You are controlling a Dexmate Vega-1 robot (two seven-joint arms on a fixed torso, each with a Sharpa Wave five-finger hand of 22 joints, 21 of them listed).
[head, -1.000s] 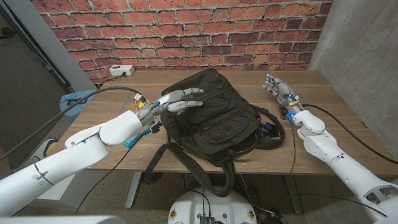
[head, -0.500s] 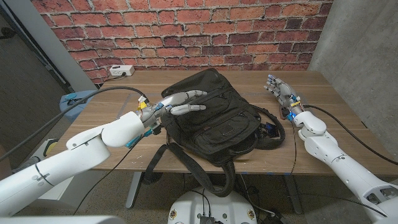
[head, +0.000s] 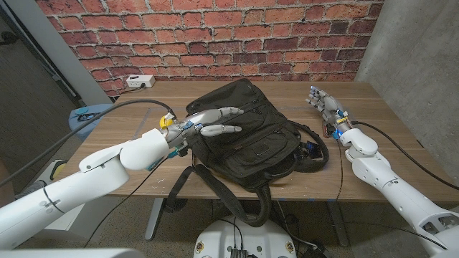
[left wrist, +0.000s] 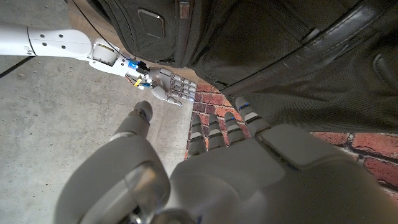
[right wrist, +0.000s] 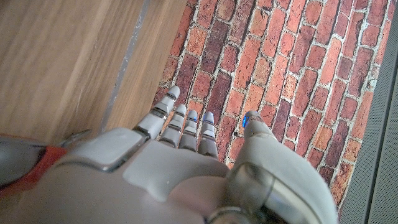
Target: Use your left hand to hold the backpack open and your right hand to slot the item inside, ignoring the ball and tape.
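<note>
The black backpack (head: 258, 140) lies flat in the middle of the table, and no opening in it shows. My left hand (head: 214, 120) reaches over its upper left part, fingers stretched out and apart just above or on the fabric, holding nothing. In the left wrist view my left hand (left wrist: 249, 168) hovers close to the backpack (left wrist: 280, 50), with my right hand (left wrist: 174, 87) visible beyond. My right hand (head: 324, 102) stands open and upright at the table's back right, apart from the bag. In the right wrist view my right hand (right wrist: 186, 155) is over bare wood (right wrist: 62, 56).
A white power strip (head: 138, 81) lies at the table's back left, by the brick wall. The backpack's straps (head: 247, 204) hang over the front edge. A blue object (head: 90, 112) sits off the left edge. A grey wall stands to the right.
My left hand has moved further right over the backpack and its fingers have stayed at about the same height. The right hand has stayed where it was.
</note>
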